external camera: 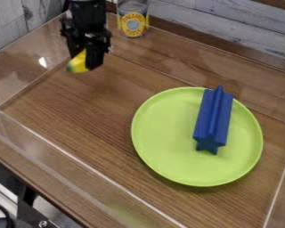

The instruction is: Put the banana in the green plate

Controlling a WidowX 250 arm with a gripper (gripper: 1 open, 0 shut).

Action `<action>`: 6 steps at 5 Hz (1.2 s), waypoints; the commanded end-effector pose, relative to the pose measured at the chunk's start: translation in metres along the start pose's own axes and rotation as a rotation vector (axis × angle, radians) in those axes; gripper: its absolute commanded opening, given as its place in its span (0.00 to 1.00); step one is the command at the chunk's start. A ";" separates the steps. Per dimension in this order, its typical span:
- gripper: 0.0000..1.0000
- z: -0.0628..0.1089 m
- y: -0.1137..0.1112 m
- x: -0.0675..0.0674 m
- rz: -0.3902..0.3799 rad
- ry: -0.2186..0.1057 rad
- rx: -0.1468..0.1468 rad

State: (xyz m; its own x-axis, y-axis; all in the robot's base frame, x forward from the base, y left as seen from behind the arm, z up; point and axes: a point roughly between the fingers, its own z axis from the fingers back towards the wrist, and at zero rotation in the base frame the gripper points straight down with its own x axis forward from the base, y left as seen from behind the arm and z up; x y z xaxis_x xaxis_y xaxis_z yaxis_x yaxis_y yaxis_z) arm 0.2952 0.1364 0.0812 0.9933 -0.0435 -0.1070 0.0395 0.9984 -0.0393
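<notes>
Camera view: the gripper [83, 62] points down at the upper left, its jaws closed on the banana [76, 64], which hangs clear above the wooden counter [74, 142] (only its yellow end shows beside the black fingers). The green plate [169, 147] lies well apart, lower right, flat on the counter. A long blue block [213, 118] rests on the plate's right half. A yellow-labelled jar [133, 22] stands behind the gripper.

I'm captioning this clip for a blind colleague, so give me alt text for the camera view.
A black robot gripper holds a small yellow banana above a wooden table, upper left. At lower right sits a round green plate with a long blue block lying on it.
</notes>
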 end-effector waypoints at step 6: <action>0.00 0.076 -0.121 -0.045 -0.074 -0.075 0.027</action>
State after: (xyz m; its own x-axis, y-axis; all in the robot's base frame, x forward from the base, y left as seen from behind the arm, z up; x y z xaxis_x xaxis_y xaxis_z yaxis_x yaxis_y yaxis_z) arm 0.2534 0.0207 0.1528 0.9892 -0.1226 -0.0798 0.1206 0.9923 -0.0295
